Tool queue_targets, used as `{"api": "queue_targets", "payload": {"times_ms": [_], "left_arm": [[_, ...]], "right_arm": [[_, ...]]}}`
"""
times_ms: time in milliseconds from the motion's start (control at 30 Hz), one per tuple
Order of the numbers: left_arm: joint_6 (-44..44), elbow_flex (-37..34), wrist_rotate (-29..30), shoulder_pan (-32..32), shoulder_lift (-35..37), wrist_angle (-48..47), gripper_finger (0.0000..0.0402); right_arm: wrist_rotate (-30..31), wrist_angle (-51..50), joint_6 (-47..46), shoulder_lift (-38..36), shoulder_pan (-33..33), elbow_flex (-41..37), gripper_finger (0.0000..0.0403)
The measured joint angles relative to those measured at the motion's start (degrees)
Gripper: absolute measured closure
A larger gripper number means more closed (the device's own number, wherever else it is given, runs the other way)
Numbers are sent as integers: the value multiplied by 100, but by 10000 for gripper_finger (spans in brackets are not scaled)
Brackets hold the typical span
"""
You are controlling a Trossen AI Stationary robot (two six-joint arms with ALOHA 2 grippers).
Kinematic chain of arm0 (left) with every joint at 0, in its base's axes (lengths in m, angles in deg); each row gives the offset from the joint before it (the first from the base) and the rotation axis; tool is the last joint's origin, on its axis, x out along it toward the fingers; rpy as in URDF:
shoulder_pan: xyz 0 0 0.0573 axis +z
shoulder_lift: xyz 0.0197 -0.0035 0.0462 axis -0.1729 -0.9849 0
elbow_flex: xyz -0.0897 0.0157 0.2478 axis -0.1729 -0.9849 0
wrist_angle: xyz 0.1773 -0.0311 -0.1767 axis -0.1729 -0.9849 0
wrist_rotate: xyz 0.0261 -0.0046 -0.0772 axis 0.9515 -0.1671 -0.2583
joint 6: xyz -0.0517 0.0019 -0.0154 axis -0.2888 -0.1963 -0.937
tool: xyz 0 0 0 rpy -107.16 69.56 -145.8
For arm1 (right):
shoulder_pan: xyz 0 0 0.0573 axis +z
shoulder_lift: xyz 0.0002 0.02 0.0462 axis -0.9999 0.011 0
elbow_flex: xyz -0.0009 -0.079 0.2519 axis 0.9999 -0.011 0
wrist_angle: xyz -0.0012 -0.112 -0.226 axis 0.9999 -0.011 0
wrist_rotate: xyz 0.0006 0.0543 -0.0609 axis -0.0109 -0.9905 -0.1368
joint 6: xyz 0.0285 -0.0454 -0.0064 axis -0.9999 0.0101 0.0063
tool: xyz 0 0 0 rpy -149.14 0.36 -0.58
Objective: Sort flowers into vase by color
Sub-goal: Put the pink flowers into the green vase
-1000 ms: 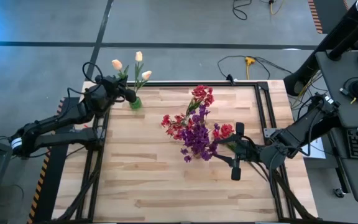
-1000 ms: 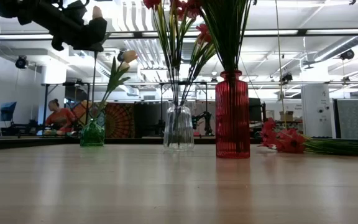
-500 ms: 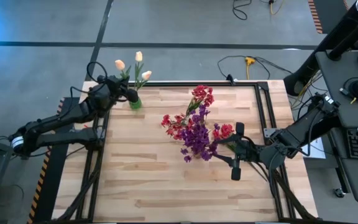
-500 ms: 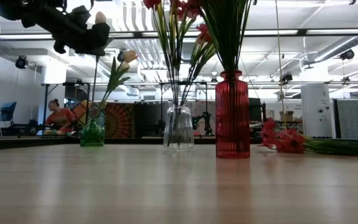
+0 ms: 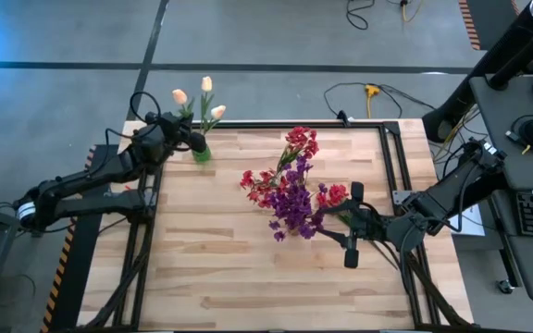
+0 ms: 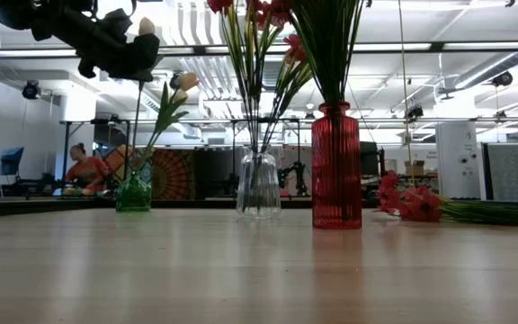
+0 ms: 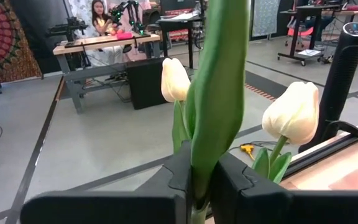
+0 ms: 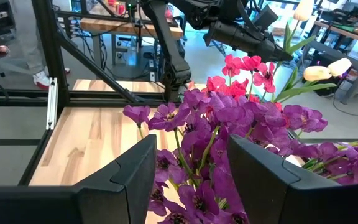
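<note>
Three cream tulips (image 5: pixel 207 85) stand up at the table's far left corner, their stems going down into a small green vase (image 5: pixel 201 154). In the left wrist view two pale buds (image 7: pixel 293 112) show beyond a thick green stem (image 7: pixel 219 93), which sits squeezed between the left gripper's (image 7: pixel 199 186) two dark fingers (image 7: pixel 173 180); the jaws are pressed together on it. From above, that left gripper (image 5: pixel 189 141) is just beside the green vase, above it. In the low view it hangs over the green vase (image 6: pixel 134 193), with a bud tip showing right at it.

Near the table's middle, red flowers (image 5: pixel 301 141) stand in a clear vase (image 6: pixel 258 184) and purple flowers (image 5: pixel 292 207) fill a red vase (image 6: pixel 336 166); seen level, the two vases stand side by side, the clear one between the green and the red.

One red flower (image 6: pixel 409 200) lies flat on the wood at the right, stem pointing toward the right edge. From above, its blossom (image 5: pixel 333 195) is just beside the purple cluster.

The right gripper (image 5: pixel 350 227) is high at the right side of the table (image 5: pixel 211 268), close to the lying flower as seen from above. Its fingers (image 8: pixel 135 168) stand apart, and purple blossoms (image 8: pixel 229 118) fill the gap ahead of them; I cannot tell whether they pinch a stem.

A person (image 6: pixel 84 169) sits far back in the room.
</note>
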State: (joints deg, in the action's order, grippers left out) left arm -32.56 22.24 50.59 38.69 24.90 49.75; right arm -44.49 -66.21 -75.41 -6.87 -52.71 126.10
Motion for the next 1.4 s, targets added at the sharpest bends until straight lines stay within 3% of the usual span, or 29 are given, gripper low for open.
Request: {"api": "queue_targets", "payload": {"times_ms": [733,1167,1400], "left_arm": [[5,0,2,-2,48,-60,301],[-553,649,-3,-27,247,-2064,254],[-633,819,-4,-50,245,-2431,225]], "right_arm": [[-2,-16,-7,0,2,0,213],[-4,-136,-105,2,2,0,213],[-4,-138,-105,1,2,0,213]]}}
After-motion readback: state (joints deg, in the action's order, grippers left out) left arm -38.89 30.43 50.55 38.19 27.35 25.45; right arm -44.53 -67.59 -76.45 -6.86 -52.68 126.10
